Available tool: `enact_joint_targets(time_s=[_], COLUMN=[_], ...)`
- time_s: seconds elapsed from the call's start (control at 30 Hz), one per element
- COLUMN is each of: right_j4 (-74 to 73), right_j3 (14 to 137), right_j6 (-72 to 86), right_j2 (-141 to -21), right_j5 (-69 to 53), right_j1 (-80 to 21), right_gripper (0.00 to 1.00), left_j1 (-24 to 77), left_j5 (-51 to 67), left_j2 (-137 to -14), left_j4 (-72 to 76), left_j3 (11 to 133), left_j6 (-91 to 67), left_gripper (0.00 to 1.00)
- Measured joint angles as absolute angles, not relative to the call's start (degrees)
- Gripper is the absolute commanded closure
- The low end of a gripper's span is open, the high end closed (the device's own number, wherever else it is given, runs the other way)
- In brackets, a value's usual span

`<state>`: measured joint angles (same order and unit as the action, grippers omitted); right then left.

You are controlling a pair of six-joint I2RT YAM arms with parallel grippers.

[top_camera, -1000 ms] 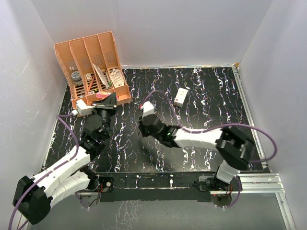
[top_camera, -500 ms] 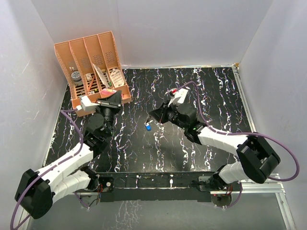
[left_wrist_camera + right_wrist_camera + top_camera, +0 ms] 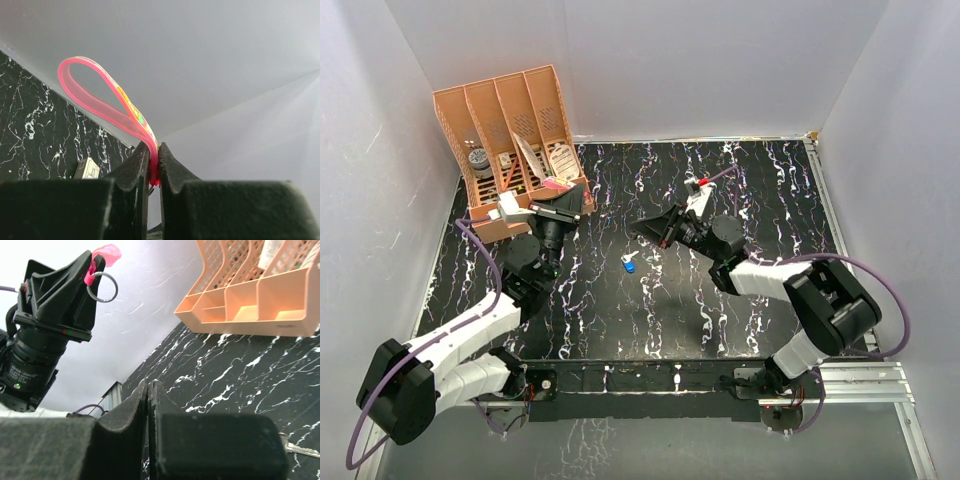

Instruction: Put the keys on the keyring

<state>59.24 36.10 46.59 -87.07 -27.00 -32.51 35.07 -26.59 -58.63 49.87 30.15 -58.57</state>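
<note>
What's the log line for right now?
left jaws: shut on keyring strap, ring free | right jaws: shut, nothing seen held | blue key: on table | keys on ring: none

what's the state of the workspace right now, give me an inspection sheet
surface: black marbled table, no spill seen
job's things: keyring held up by its pink strap, silver ring hanging free; blue key lying on the table; dark-headed key not seen
clutter: orange organizer with odds and ends at the far left; white box on the table
grippers: left tool shut on the keyring; right tool shut, nothing seen in it
cables: purple cable looping along each arm, clear of the key
surroundings: white walls on three sides
</note>
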Motion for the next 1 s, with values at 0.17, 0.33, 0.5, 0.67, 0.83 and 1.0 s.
enact_joint_targets(time_s=[0.17, 0.33, 0.5, 0.67, 0.83, 1.0], right_j4=[66.3, 63.3, 49.8, 37.2, 28.4, 22.1], right_j3=[36.1, 36.8, 37.1, 37.1, 36.5, 34.4], right_j6=[51.7, 51.0, 45.0, 39.6, 35.7, 33.3], right_j2=[-91.8, -91.9, -87.9, -82.0, -79.4, -79.4], right_j5=[-32.0, -33.4, -31.3, -26.8, -22.1, -18.3], right_j1=[-32.1, -32.1, -32.1, -32.1, -32.2, -32.8], right_gripper=[1.0, 1.0, 1.0, 1.0, 1.0, 1.0], left_j1=[35.1, 35.1, 35.1, 35.1, 35.1, 35.1], left_j5=[-25.1, -24.6, -24.6, -24.9, -27.6, -30.8], left_j2=[-60.6, -60.9, -60.9, -61.4, -62.2, -63.9], left_j4=[51.0, 51.0, 51.0, 51.0, 51.6, 54.3], left_j3=[30.7, 30.8, 30.8, 31.4, 31.5, 31.5], left_j6=[-59.0, -59.1, -59.0, -59.2, -60.1, -61.2], left_gripper=[1.0, 1.0, 1.0, 1.0, 1.0, 1.0])
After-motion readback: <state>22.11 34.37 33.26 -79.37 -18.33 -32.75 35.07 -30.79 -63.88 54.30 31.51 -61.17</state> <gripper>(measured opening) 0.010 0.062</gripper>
